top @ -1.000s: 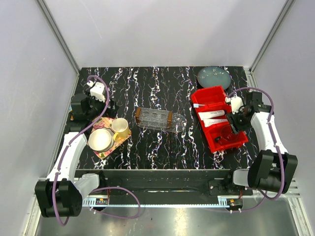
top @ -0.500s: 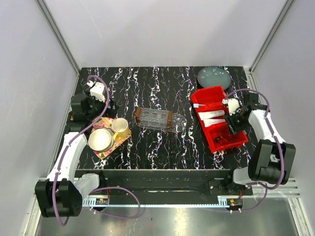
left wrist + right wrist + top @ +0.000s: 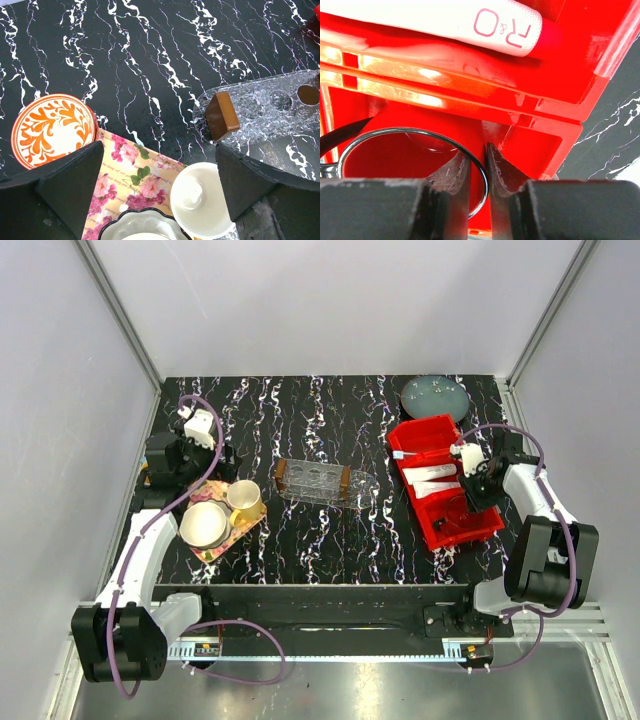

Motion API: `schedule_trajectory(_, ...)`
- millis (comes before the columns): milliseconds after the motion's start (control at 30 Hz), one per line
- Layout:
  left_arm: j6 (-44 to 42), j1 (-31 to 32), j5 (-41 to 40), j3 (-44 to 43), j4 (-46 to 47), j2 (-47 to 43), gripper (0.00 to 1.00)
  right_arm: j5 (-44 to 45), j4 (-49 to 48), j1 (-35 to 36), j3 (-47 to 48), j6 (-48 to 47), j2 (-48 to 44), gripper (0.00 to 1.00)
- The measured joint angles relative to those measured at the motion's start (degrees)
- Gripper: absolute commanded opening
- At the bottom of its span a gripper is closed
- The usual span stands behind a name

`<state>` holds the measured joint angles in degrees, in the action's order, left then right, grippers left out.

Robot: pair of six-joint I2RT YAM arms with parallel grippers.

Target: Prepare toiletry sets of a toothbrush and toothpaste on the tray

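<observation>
Black marbled desk (image 3: 330, 420): right gripper (image 3: 477, 150) in red bin (image 3: 425, 424), jaws nearly together astride a metal ring (image 3: 395, 131), hold unclear.
Toothpaste (image 3: 445, 15) lies one compartment beyond; better to pinch it mid-tube, not the ring. Left gripper (image 3: 159, 147) wide, empty.

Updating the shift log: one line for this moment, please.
left pincer open | right pincer astride metal rim in red bin, grip unclear | toothpaste in bin | clear tray empty

bin wall (image 3: 547, 142), seemingly close beside tool (image 3: 479, 154)
</observation>
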<state>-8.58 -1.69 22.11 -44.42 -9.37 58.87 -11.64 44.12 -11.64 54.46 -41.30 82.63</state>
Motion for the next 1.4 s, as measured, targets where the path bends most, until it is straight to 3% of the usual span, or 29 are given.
schedule_trajectory(167, 0.0, 0.0, 0.0, 0.0, 0.0, 0.0, 0.99, -0.1, 0.0, -0.1, 0.0, -0.4, 0.0, 0.07)
schedule_trajectory(333, 0.0, 0.0, 0.0, 0.0, 0.0, 0.0, 0.99, 0.0, 0.5, -0.2, 0.1, -0.5, -0.1, 0.01)
schedule_trajectory(700, -0.1, 0.0, 0.0, 0.0, 0.0, 0.0, 0.99, -0.3, 7.6, -0.4, 5.9, -3.5, -2.4, 0.00)
schedule_trajectory(1100, -1.4, 0.4, 2.8, -2.6, -2.6, 2.1, 0.99, -6.9, 21.7, 0.4, 25.2, -12.2, -1.9, 0.00)
schedule_trajectory(1233, -1.6, 0.6, 3.8, -3.2, -3.2, 2.2, 0.99, -7.5, 25.0, 4.4, 33.1, -14.7, 0.4, 0.00)
schedule_trajectory(1400, -1.7, 0.8, 4.7, -4.0, -4.0, 2.4, 0.99, -7.5, 26.5, 13.8, 35.7, -16.6, 3.9, 0.00)
